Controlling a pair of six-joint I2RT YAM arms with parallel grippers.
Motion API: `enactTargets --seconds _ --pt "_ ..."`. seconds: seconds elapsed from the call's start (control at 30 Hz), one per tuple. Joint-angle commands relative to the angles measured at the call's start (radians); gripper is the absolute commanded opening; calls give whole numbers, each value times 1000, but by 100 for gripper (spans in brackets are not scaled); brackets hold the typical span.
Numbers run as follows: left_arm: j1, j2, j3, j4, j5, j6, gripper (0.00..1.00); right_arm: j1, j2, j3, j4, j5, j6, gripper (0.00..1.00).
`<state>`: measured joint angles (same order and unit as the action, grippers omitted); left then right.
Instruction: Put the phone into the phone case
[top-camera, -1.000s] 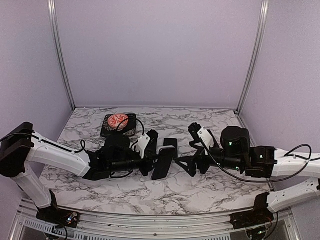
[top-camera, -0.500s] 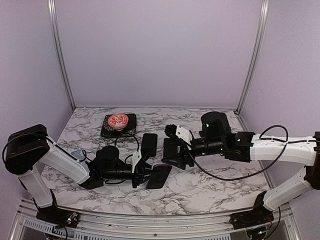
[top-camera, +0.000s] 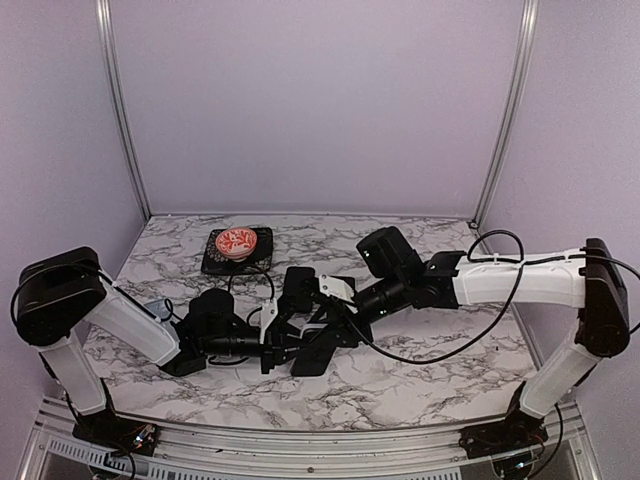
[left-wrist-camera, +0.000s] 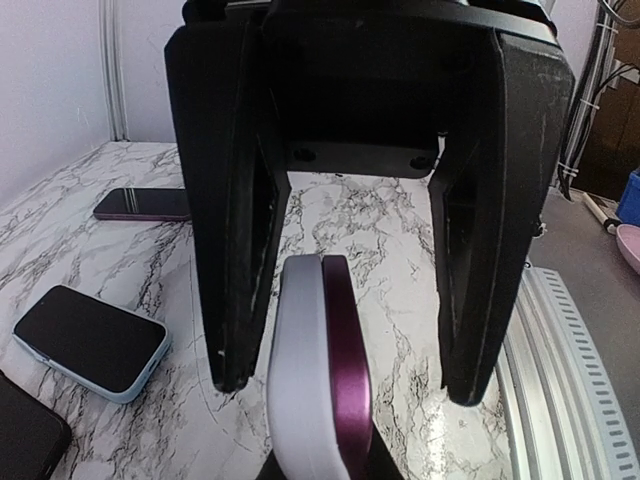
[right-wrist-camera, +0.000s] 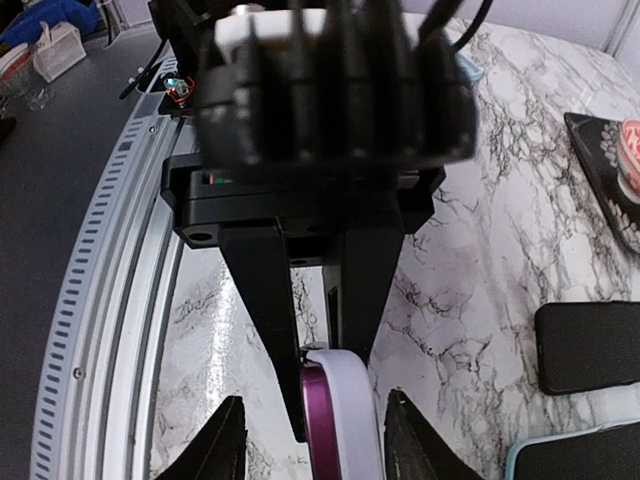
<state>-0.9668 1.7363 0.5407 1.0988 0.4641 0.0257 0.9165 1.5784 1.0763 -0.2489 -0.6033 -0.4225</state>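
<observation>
A purple phone (left-wrist-camera: 345, 380) lies edge to edge against a lavender phone case (left-wrist-camera: 298, 380), and the pair stands on edge just above the table. My left gripper (left-wrist-camera: 320, 465) is shut on the pair from below; the right wrist view shows its fingers (right-wrist-camera: 268, 320) pinching both sides. My right gripper (right-wrist-camera: 318, 440) faces it from the other end, open. Its fingers (left-wrist-camera: 232, 260) straddle the phone with a gap on each side. From above, the grippers meet near the front centre around the phone (top-camera: 322, 352), right gripper (top-camera: 325, 325) above left gripper (top-camera: 290, 350).
A black phone in a light blue case (left-wrist-camera: 90, 340) and a dark purple phone (left-wrist-camera: 145, 203) lie flat on the marble. Another black phone (top-camera: 297, 288) lies behind the grippers. A red-and-white bowl (top-camera: 237, 241) sits on a dark tray (top-camera: 215, 262) at the back left. The table's metal rail (left-wrist-camera: 570, 380) runs close by.
My right arm has swung left, bringing its gripper over the phone's end while its jaws narrowed. My left gripper has lowered the phone and case toward the table, still shut.
</observation>
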Motion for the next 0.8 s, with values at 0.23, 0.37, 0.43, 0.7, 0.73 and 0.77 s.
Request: enactTargets --seconds 0.23,0.37,0.43,0.7,0.73,0.77 --pt "10 29 1 51 25 19 2 -4 48 64 -9 -46 -11 0" --pt "10 41 8 49 23 16 29 -4 18 84 -49 -17 -23 0" --pt "10 44 10 48 26 17 35 -5 -9 94 -61 -20 -21 0" --pt "8 34 29 28 35 -5 23 -5 -108 152 -124 -29 -17 0" --pt "7 29 34 27 41 -15 18 -6 -114 157 -133 -29 -16 0" --pt "5 24 40 26 52 -17 13 -6 -123 161 -136 -29 -14 0"
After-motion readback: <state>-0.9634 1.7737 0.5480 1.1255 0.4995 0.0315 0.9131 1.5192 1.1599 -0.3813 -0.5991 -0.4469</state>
